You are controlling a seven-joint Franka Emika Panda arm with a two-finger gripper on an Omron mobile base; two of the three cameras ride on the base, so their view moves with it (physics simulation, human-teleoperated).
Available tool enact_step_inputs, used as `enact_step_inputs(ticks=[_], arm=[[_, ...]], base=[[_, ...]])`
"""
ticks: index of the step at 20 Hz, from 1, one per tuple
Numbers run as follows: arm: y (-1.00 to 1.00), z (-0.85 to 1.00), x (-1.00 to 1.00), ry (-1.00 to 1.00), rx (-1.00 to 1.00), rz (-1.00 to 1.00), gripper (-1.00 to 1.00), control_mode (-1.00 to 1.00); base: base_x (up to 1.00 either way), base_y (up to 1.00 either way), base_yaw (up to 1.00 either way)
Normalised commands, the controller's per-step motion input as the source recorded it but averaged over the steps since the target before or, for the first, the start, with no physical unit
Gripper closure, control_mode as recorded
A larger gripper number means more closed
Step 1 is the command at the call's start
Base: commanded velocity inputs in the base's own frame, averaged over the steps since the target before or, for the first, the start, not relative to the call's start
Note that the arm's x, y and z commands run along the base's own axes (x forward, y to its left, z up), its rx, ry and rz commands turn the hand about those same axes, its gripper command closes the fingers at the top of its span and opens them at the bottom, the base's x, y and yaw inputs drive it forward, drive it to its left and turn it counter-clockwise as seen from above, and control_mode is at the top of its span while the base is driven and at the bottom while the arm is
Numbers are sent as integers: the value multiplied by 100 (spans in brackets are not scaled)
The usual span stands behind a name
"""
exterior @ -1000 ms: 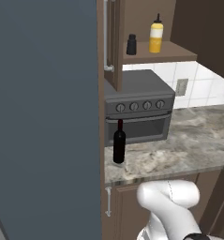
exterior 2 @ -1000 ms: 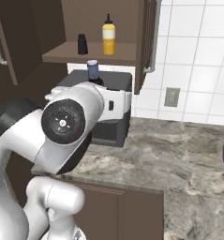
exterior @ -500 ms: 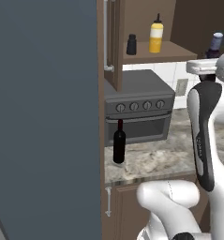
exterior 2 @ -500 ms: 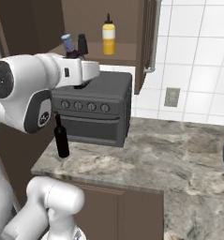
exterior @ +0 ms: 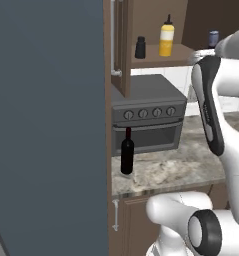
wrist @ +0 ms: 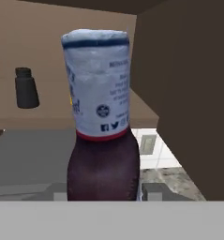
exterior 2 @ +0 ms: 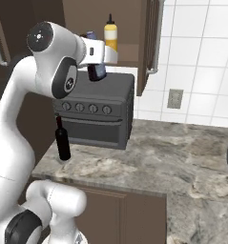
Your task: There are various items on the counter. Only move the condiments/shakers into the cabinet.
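Observation:
My gripper (exterior 2: pixel 98 53) is shut on the blue-purple bottle (exterior 2: pixel 97 71), which it holds up in front of the open cabinet (exterior 2: pixel 146 38) above the oven. Close up, the bottle (wrist: pixel 101 117) shows a pale label over a dark purple body. From the left the bottle (exterior: pixel 213 39) hangs just right of the cabinet shelf (exterior: pixel 163 59). The black shaker (exterior: pixel 140 47) and the yellow squeeze bottle (exterior: pixel 166 37) stand on that shelf. The shaker (wrist: pixel 26 87) sits left of the held bottle. The yellow bottle (exterior 2: pixel 110 33) stands behind my hand.
A tall dark wine bottle (exterior: pixel 127 155) stands on the granite counter (exterior: pixel 161 170) in front of a grey toaster oven (exterior: pixel 148 117). The open cabinet door (exterior: pixel 122 45) juts out left of the shelf. A large grey panel fills the left.
My arm has moved forward with the blue-purple bottle, bringing it to just in front of the cabinet shelf. The grip stays shut.

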Motion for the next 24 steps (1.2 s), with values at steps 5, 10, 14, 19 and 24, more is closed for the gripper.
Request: enact_step_inputs(ticks=[5,10,14,19,24], arm=[[-20,0,47,-1,0,3,100,-100],[0,0,61,0,0,0,100,-100],[0,0,44,-6,0,0,100,-100],[0,-2,47,-12,0,0,100,-100],[0,-1,53,-2,1,0,100,-100]], base=[[0,0,0],[0,0,0],[0,0,0],[0,0,0],[0,0,0]])
